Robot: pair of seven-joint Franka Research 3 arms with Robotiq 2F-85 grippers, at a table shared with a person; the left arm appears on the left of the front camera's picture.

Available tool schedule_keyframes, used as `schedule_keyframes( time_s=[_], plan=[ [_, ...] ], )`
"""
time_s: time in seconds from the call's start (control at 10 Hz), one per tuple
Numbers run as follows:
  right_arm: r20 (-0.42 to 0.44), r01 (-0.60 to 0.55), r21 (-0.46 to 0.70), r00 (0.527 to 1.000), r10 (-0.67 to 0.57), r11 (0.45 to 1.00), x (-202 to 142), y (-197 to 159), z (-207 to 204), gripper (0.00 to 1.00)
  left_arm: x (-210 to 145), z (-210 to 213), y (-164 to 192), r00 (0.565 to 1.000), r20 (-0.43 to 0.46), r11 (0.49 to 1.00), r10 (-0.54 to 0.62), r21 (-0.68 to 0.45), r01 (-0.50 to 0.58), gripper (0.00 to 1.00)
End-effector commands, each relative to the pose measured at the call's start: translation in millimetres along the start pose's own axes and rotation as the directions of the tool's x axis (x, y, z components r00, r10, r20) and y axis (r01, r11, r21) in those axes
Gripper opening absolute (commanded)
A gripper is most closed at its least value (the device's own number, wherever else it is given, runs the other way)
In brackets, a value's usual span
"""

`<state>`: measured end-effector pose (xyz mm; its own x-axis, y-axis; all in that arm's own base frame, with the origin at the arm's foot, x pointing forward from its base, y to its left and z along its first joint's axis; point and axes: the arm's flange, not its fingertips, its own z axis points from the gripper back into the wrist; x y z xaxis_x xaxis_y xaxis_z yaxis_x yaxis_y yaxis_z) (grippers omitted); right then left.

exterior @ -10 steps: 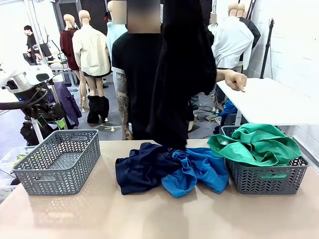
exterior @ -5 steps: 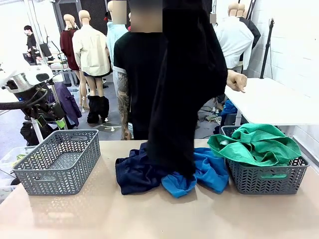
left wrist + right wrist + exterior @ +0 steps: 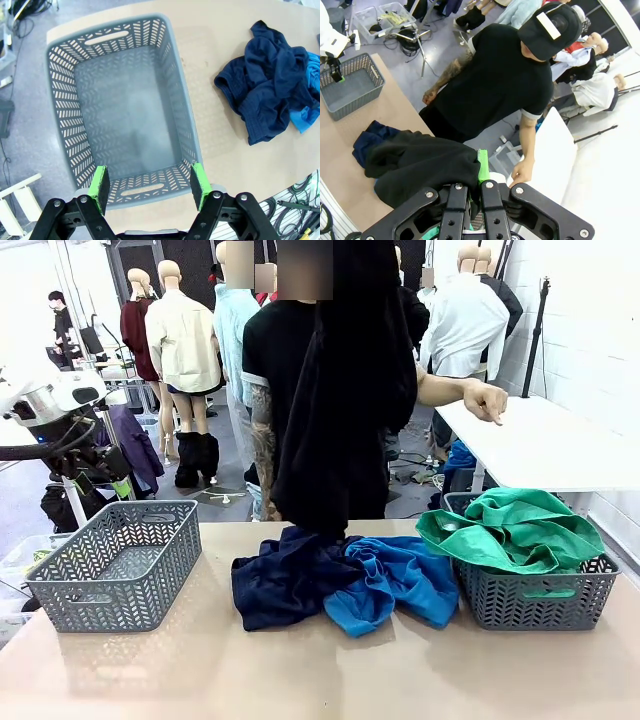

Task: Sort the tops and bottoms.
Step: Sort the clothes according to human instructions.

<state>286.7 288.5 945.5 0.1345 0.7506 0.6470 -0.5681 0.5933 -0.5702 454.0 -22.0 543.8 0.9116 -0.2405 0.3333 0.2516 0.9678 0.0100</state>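
Black garment (image 3: 420, 160); unreadable white cap label (image 3: 548, 23)

A black garment (image 3: 345, 410) hangs limp above the desk (image 3: 300, 670) at centre. Below it, a crumpled navy garment (image 3: 285, 575) touches a bright blue garment (image 3: 395, 580) on its right. A green garment (image 3: 510, 530) drapes over the right basket (image 3: 530, 605).

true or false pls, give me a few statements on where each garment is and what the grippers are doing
The right gripper holds the black garment up off the table. True.
The green garment lies on the table. False: it lies in the right basket.
The navy garment touches the blue garment on the table. True.
The left gripper is shut on the navy garment. False: it hangs open over the left basket.
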Motion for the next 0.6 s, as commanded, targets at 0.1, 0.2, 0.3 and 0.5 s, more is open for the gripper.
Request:
schedule_keyframes(
  time_s=[0.1,0.2,0.3,0.5],
  plan=[
    [0.003,0.003,-0.008,1.0,-0.003,1.0,0.9,-2.1,2.3,0.0,1.2,2.5,1.7,1.0,-0.009,1.0,0.002,-0.002,-0.002,0.83],
    [0.003,0.003,-0.008,1.0,-0.003,1.0,0.9,-2.1,2.3,0.0,1.2,2.5,1.7,1.0,-0.009,1.0,0.002,-0.002,-0.002,0.83],
    [0.003,0.003,-0.008,1.0,-0.003,1.0,0.9,-2.1,2.3,0.0,1.2,2.5,1.7,1.0,-0.009,1.0,0.002,-0.002,-0.002,0.83],
    [0.003,0.003,-0.008,1.0,-0.003,1.0,0.9,-2.1,2.3,0.0,1.2,2.5,1.7,1.0,-0.009,1.0,0.002,-0.002,-0.002,0.83]
  ],
)
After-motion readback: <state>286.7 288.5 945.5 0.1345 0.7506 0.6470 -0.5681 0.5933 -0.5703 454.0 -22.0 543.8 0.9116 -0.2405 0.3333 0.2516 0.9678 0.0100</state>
